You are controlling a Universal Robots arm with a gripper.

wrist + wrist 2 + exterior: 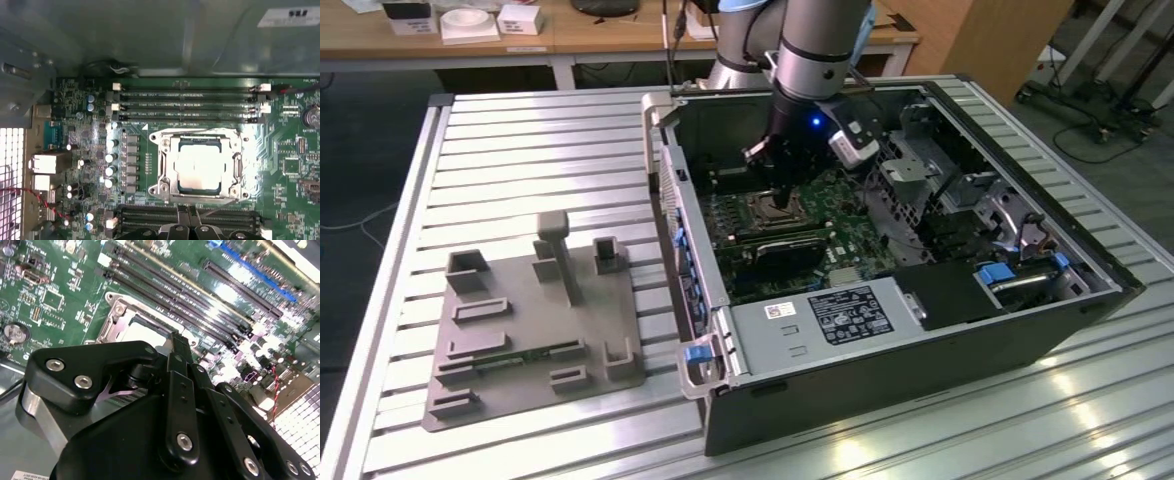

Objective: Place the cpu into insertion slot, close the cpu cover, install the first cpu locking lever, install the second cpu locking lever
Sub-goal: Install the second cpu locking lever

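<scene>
1. The small flat square silvery-grey cpu (199, 170) is seen seated in the socket, with the thin silver metal cpu cover (200, 137) framing it.
2. The black gripper (181, 347) looks pressed together, nothing pinched, just beside the socket.
3. The cover is probably stiff, light and springy, best pushed at its free edge.

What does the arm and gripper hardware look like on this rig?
The arm is a silver-grey tube with a light blue joint cap and a small blue light at its wrist. The gripper is matte black: bulky linkage plates with silver screw heads and narrow dark fingers.
</scene>
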